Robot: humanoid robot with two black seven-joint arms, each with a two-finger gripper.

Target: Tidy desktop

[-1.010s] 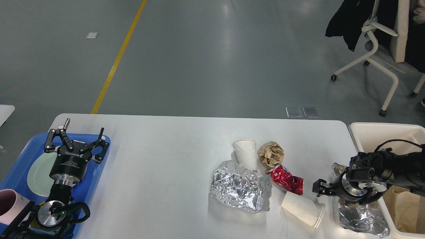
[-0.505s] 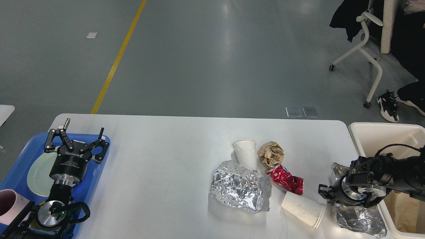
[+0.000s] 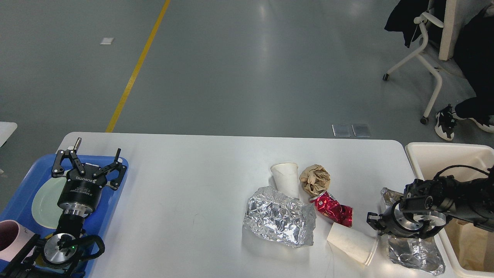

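The white desktop (image 3: 185,181) carries litter right of centre: a paper cup (image 3: 286,178) on its side, a brown paper ball (image 3: 315,178), a crushed red can (image 3: 332,209), a large crumpled foil sheet (image 3: 278,220) and another paper cup lying on its side (image 3: 352,242). A smaller foil piece (image 3: 415,253) lies at the right edge. My right gripper (image 3: 405,235) points down onto that foil, with its fingers visible left of the wrist. My left gripper (image 3: 90,158) is open and empty above the blue tray (image 3: 115,193).
The blue tray at the left holds a pale green plate (image 3: 44,202) and a pink cup (image 3: 9,235). A cream bin (image 3: 432,154) stands just past the table's right edge, with brown paper inside. An office chair (image 3: 428,61) stands on the floor far right.
My right gripper has shifted slightly left over the small foil piece, and the foil has shifted left with it. The chair at the back has moved. The left arm is still.
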